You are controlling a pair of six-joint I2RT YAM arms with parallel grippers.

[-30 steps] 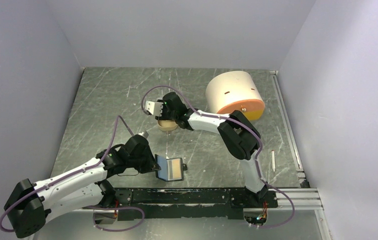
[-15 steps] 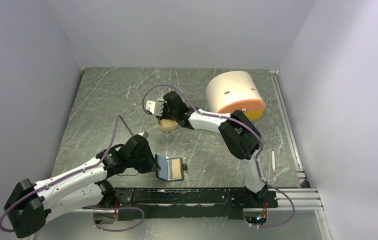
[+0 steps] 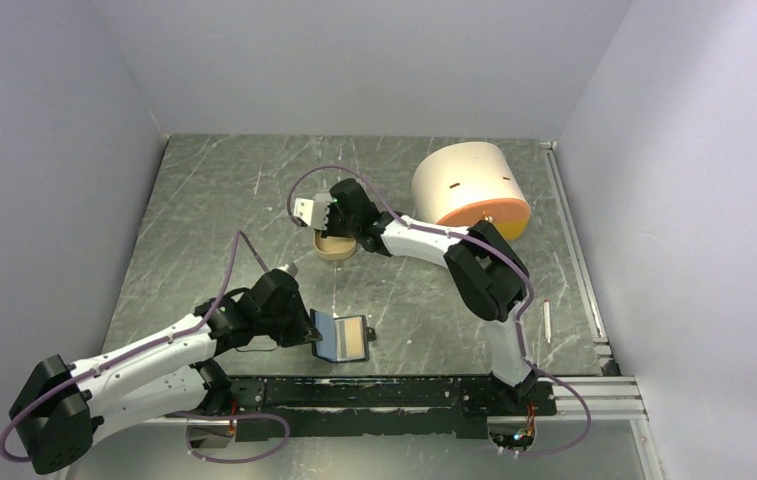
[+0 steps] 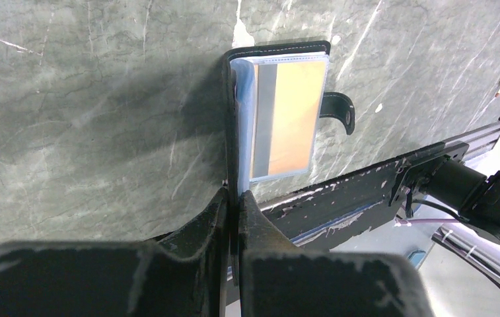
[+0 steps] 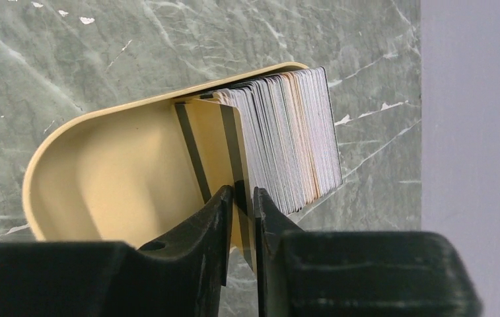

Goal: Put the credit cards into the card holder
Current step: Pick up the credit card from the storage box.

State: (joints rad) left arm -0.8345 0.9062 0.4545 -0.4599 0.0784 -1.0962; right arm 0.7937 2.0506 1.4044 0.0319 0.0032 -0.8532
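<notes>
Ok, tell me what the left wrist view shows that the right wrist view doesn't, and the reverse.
Left wrist only: the left hand pinched shut on the edge of the open black bifold card holder, a yellow-orange plastic card in its clear pocket, and its black snap tab. Right wrist only: the tan oval tray, the stack of thin plastic credit cards standing on edge in it, and the right hand straddling one card at the stack's end. Both: the scratched grey-green table.
</notes>
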